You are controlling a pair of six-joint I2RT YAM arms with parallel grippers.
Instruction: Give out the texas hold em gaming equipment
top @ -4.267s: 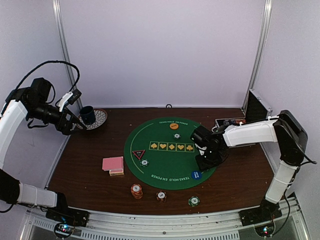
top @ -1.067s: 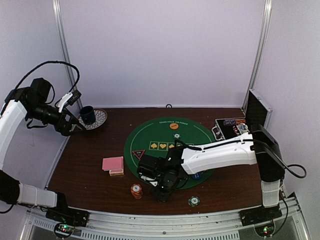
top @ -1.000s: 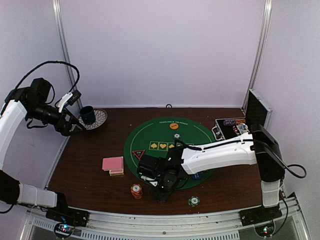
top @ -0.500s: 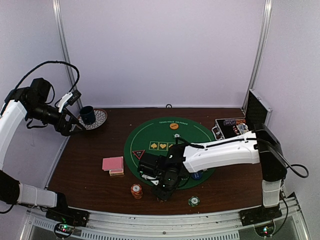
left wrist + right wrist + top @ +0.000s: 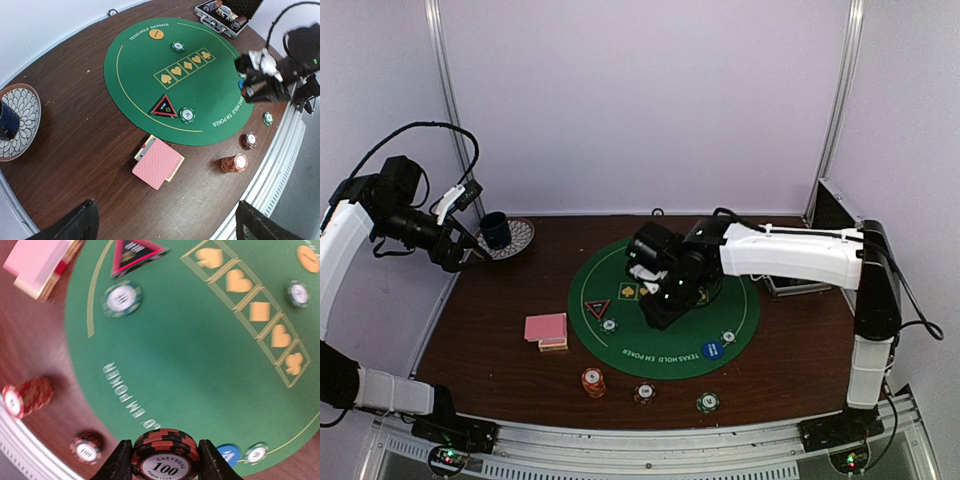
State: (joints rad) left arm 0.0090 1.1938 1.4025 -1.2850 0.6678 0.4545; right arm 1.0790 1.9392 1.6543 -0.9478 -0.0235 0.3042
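Right gripper (image 5: 164,460) clamped on a chip stack (image 5: 164,442) above the mat (image 5: 200,355).
The stack (top chip reads 100) hangs over the mat; cards (image 5: 157,162) lie just left of the mat; left gripper (image 5: 165,222), far left of it, gapes wide.

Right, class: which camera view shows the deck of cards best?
Left wrist: the card deck lies whole and sharp there. Top external shows it small, and right wrist catches only a blurred corner.
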